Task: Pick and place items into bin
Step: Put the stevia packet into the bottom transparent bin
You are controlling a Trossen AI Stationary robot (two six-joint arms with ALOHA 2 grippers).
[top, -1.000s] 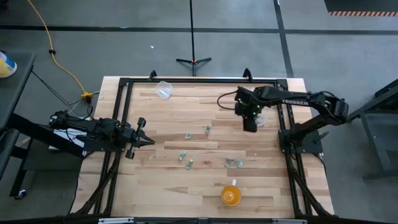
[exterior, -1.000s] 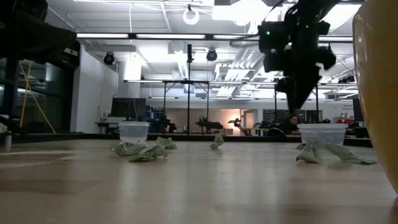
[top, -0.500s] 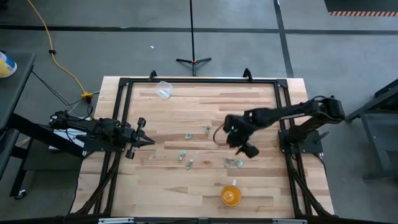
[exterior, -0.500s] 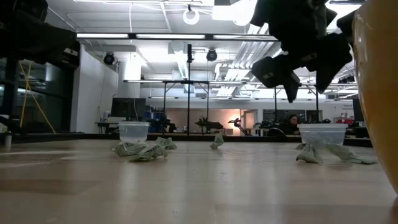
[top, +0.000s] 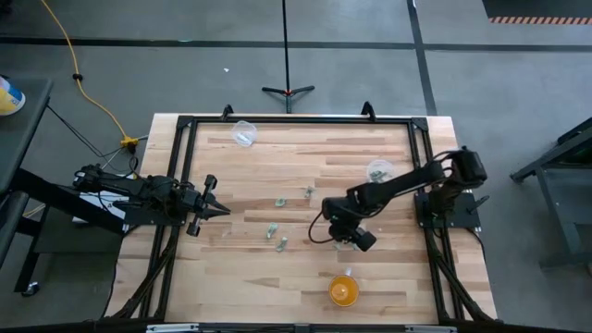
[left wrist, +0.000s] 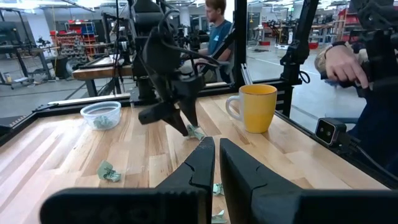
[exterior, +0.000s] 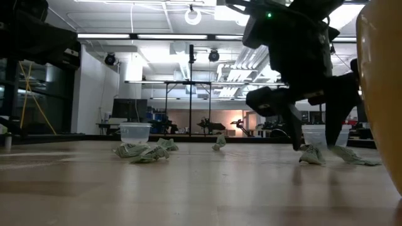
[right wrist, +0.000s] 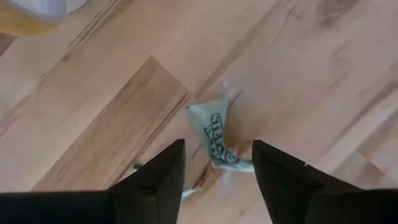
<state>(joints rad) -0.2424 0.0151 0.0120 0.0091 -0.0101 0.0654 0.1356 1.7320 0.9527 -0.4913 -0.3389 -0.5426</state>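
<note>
R gripper (right wrist: 217, 165) fingers spread astride crumpled item (right wrist: 216, 142), its lower end hidden; L gripper (left wrist: 216, 163) fingers together.

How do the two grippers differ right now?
The right gripper is out over the middle of the table, open, fingers either side of a crumpled green piece. The left gripper sits at the table's left edge, shut, over nothing. Both are dark two-finger grippers.

Grey concrete floor (top: 518, 55) — yellow cable (top: 88, 88), black stand (top: 287, 90) behind.
</note>
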